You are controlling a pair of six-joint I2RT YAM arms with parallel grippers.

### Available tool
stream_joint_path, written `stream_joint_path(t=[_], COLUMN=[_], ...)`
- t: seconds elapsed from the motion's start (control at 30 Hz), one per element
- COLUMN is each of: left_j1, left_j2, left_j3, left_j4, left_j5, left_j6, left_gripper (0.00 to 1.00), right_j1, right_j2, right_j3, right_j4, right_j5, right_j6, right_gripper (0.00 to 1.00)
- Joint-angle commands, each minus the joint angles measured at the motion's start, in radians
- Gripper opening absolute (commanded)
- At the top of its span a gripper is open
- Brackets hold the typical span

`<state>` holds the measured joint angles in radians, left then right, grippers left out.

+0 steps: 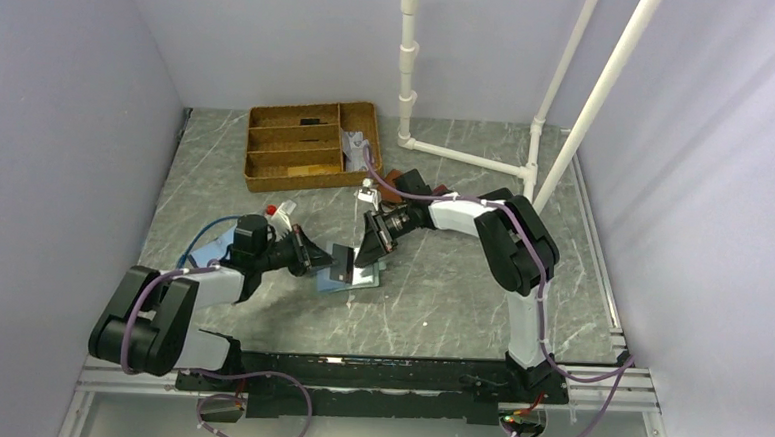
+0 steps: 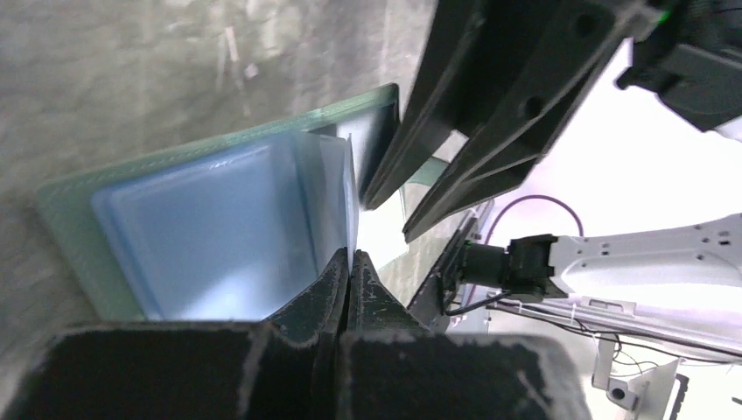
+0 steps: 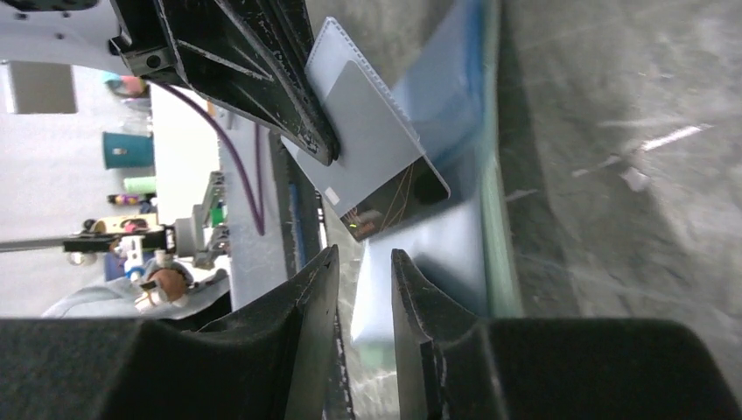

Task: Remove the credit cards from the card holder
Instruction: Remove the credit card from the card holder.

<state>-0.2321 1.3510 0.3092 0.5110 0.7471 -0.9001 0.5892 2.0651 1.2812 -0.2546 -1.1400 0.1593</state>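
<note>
card holder (image 2: pixel 210 227) | seems floppy | left gripper (image 2: pixel 350 262) pinches raised flap (image 3: pixel 372 131) | right gripper (image 3: pixel 363 258) spread | dark credit card showing, probably slick: nip edge

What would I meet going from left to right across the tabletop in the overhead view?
The left arm's shoulder → left gripper → right gripper → right arm's elbow. The card holder lies beneath where the two grippers meet, so its place in the order is unclear.

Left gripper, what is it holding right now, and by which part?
The left gripper is shut on the card holder, pinching the edge of its raised inner flap.
</note>
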Motion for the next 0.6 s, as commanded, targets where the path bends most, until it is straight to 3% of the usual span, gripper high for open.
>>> stream_joint_path(t=[0.0, 0.27, 0.57], left_j1=[0.007, 0.007, 0.007], left_j2=[-0.055, -0.115, -0.102], left_j3=[-0.025, -0.039, -0.053], left_j4=[0.218, 0.229, 0.35], left_j5=[0.065, 0.057, 0.077], left_j6=[-0.086, -0.109, -0.184], left_gripper=[0.0, 0.0, 0.0], right_j1=[0.007, 0.005, 0.005], right_j2=[-0.045, -0.049, -0.092], right_j3=[-0.014, -0.024, -0.109], right_j4=[0.084, 0.117, 0.424], right_j5=[-0.111, -0.127, -0.212], right_j6=[0.048, 0.089, 0.355], right_gripper=[0.32, 0.35, 0.37])
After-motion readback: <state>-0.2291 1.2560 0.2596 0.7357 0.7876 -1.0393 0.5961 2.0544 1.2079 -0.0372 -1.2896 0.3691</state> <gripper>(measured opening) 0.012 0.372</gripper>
